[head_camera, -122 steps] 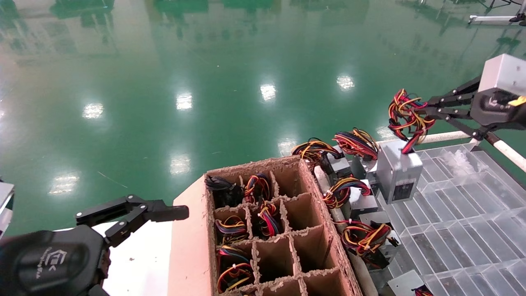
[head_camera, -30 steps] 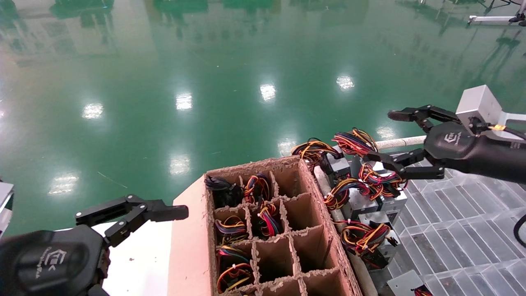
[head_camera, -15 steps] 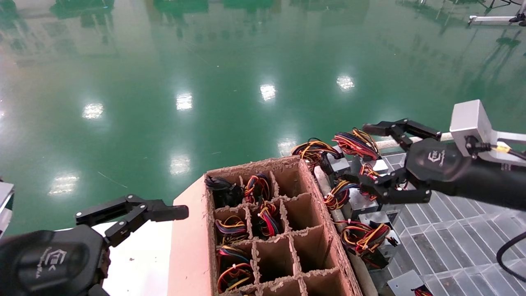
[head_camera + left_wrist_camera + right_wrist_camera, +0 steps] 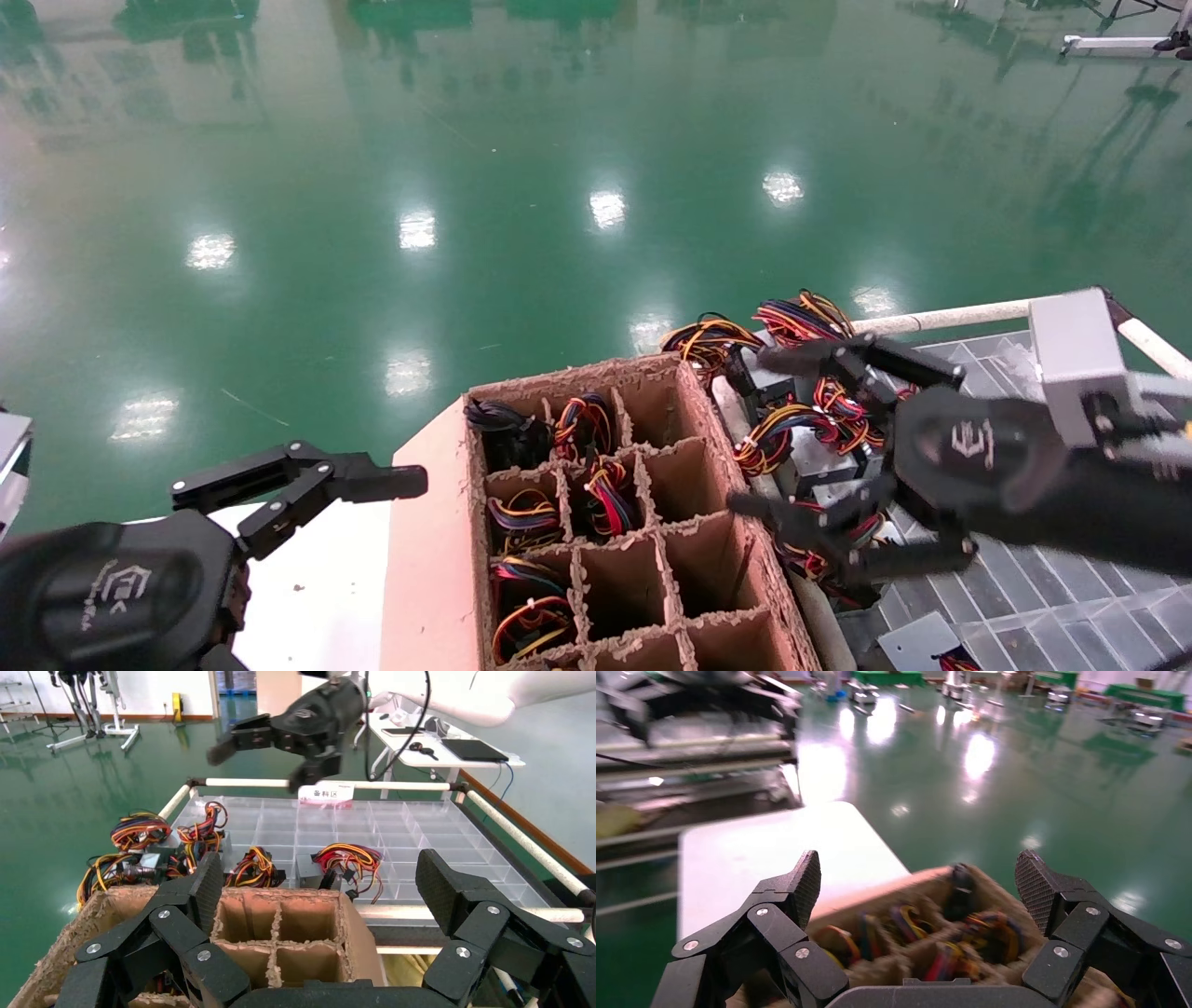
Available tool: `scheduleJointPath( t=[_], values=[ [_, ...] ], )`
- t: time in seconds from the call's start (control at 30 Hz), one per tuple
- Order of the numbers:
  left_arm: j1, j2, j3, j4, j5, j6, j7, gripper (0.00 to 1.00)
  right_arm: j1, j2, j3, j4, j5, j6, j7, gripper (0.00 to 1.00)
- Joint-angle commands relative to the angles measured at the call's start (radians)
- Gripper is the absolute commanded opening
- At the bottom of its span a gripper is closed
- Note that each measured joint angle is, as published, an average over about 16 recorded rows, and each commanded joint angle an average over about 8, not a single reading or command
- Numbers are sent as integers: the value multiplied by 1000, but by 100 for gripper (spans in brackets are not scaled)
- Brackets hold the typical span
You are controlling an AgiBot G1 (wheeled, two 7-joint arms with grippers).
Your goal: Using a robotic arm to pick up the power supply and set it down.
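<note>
Several silver-grey power supplies (image 4: 812,463) with bundles of red, yellow and black wires lie along the near-left edge of the clear tray (image 4: 1071,596). In the left wrist view they lie just beyond the box, one of them a power supply (image 4: 307,870). My right gripper (image 4: 759,431) hangs open and empty over these units, beside the right wall of the cardboard box (image 4: 694,559). Its wrist view shows the right gripper (image 4: 919,878) spread wide, facing the wire-filled cells. My left gripper (image 4: 298,477) is parked low at the left, open and empty.
The brown cardboard grid box (image 4: 281,917) holds more wire bundles (image 4: 596,489) in its left cells; the right cells look empty. A white table top (image 4: 307,596) lies left of it. White rails (image 4: 941,320) frame the tray. Green floor lies beyond.
Four seconds ago the right gripper held a power supply by its wires above the tray. That unit now lies on the tray, and the open gripper has swung left and nearer, toward the cardboard box.
</note>
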Motion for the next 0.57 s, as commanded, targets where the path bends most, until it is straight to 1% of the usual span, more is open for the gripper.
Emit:
scheduleJointPath(
  t=[0.03, 0.4, 0.57],
  values=[
    [0, 0, 0, 0, 0, 0, 0, 100, -30, 7, 14, 46, 16, -2, 25, 100],
    [0, 0, 0, 0, 0, 0, 0, 100, -183, 41, 88, 280, 95, -10, 155, 100],
    [0, 0, 0, 0, 0, 0, 0, 100, -213, 47, 101, 327, 111, -12, 176, 100]
  ],
)
